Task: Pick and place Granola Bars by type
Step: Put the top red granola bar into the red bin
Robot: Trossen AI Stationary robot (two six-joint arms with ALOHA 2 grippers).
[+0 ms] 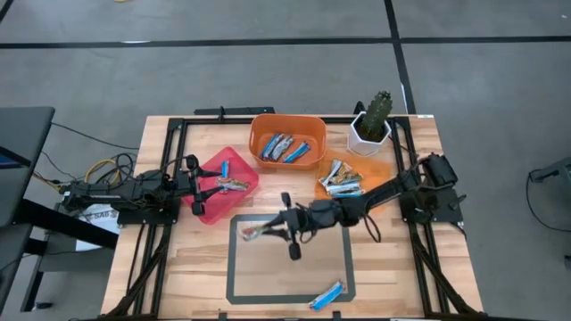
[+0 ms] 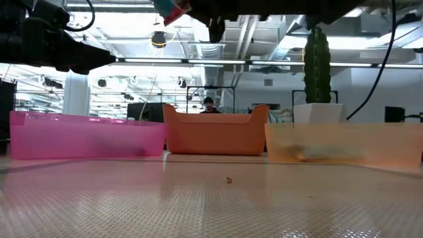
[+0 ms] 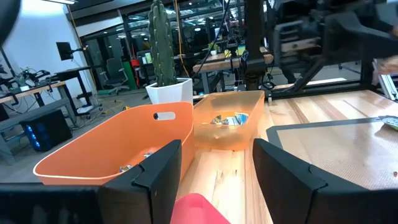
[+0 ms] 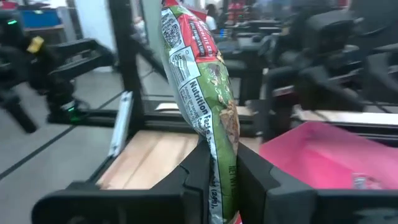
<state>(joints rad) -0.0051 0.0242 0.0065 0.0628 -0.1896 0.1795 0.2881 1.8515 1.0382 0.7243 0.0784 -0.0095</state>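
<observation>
Multicoloured bar [image 4: 205,106], green/red/brown wrapper, is clenched in my right pincer [image 1: 265,232], centre-left of the high view, over the upper left corner of the grey-framed mat [image 1: 234,267]. In the right wrist view the bar's long axis runs straight out from between my fingers [image 4: 196,171]; readable print: "Nutrition Fac..." panel, rest too small. In the low view only its tip shows at the top edge, so it hangs well clear of the desk [image 1: 393,267].

Key relation: the pink bin [image 1: 210,207] lies just up-left of the held bar in the high view, near it, and already holds bars with similar wrappers. My judgement: that's the drop target, short carry up-left, then release.

Other bars: blue-and-white ones in the orange bin [image 1: 268,129] at top centre; silvery ones in the shallow orange tray [image 1: 379,169] right of it; one blue bar [image 1: 327,295] loose on the mat's lower edge, bottom centre, lying diagonal, closer to my right arm.

Left pincer [image 1: 198,185] waits at the pink bin's left edge, fingers [image 3: 158,168] spread, nothing in them. Potted cactus [image 1: 372,120] at upper right.
</observation>
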